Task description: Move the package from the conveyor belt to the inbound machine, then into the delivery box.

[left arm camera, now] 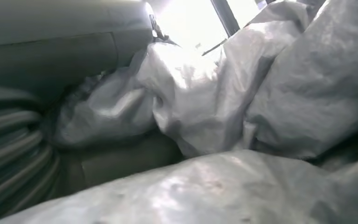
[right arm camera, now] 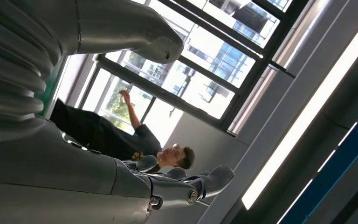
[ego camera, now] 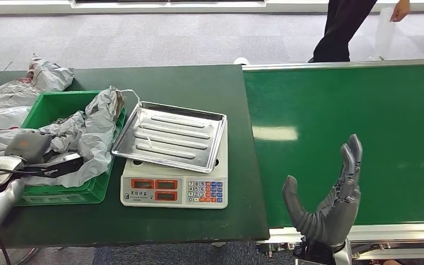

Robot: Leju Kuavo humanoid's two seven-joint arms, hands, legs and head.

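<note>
One scale, one tray, one green bin, several grey packages.

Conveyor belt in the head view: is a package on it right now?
No: the green conveyor belt lies bare, with the right hand raised over its near edge.

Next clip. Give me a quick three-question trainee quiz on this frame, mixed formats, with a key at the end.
1. True or false: a package lies on the steel tray of the scale.
2. Which applies to the right robot hand?
A. Holding a package
B. Open, raised over the conveyor belt
C. Resting on the scale
3. Fill in: the left robot hand is at the grey packages in the green ____.

Key: 1 false, the tray is bare; 2 B; 3 bin.
</note>
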